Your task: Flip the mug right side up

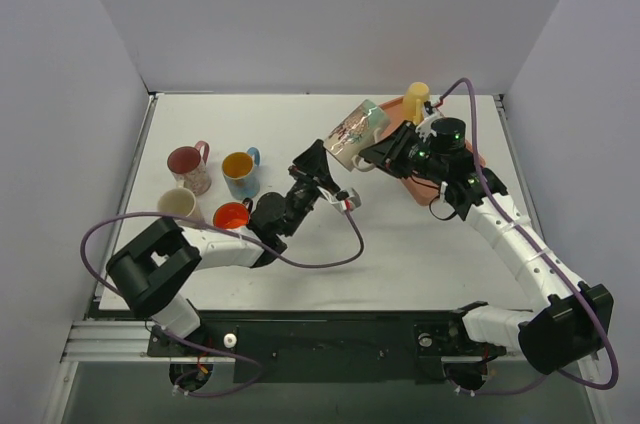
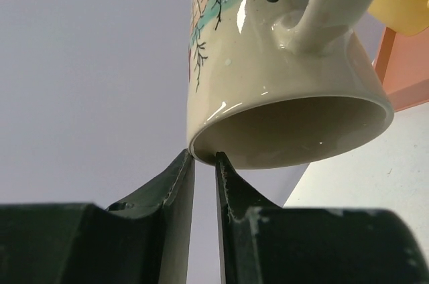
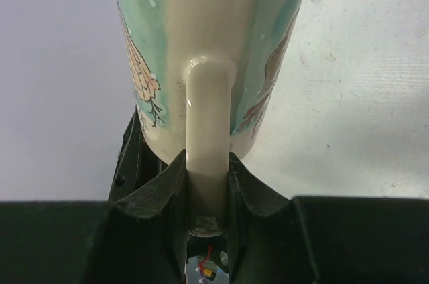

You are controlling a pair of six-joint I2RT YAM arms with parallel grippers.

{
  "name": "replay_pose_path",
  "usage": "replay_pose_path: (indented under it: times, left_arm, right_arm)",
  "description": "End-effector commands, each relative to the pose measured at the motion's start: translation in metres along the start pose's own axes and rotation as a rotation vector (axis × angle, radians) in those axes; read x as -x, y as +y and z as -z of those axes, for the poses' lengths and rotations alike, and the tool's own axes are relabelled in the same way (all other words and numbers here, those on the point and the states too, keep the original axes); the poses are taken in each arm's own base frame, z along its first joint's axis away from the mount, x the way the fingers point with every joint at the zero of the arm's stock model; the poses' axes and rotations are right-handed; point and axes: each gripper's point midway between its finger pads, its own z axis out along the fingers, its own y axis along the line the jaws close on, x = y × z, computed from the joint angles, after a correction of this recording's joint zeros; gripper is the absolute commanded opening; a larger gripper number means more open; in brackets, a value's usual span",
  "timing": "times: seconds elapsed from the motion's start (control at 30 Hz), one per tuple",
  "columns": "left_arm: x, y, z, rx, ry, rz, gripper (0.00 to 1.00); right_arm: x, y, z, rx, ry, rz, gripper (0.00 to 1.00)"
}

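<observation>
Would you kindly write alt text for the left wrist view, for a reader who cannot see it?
The left hand pinches the rim of a cream mug with a leaf pattern, one dark finger inside the rim and one outside. The mug's open mouth faces the camera and its handle sits top right. An orange tray shows at the right edge.

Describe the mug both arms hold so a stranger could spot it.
Above the white table, look far back, by the orange tray. The mug hangs tilted between the left gripper and right gripper. Unlike the four mugs at left, it is cream with teal leaf print.
</observation>
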Motion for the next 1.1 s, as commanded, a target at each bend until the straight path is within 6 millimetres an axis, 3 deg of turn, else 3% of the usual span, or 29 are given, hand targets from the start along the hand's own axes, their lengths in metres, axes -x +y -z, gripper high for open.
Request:
replay_pose_path:
  times: [0.0, 0.27, 0.4, 0.73, 1.07]
  left_arm:
    - [0.029, 0.040, 0.008, 0.078, -0.121, 0.008, 0.00]
    - [0.044, 0.038, 0.030, 0.015, -0.212, -0.002, 0.00]
    - [0.040, 0.045, 0.031, 0.048, -0.189, 0.006, 0.00]
    - [0.035, 0.051, 0.022, 0.074, -0.150, -0.012, 0.33]
    - [0.038, 0.039, 0.009, 0.024, -0.149, -0.027, 0.40]
  right_arm:
    - [0.006, 0.032, 0.006, 0.119, -0.018, 0.076, 0.00]
    - [-0.004, 0.023, -0.001, 0.101, 0.020, 0.066, 0.00]
    - [-0.006, 0.026, 0.001, 0.112, 0.021, 0.072, 0.00]
    - [-0.006, 0.035, 0.003, 0.132, 0.015, 0.081, 0.00]
    - [-0.005, 0.047, 0.006, 0.166, 0.015, 0.079, 0.00]
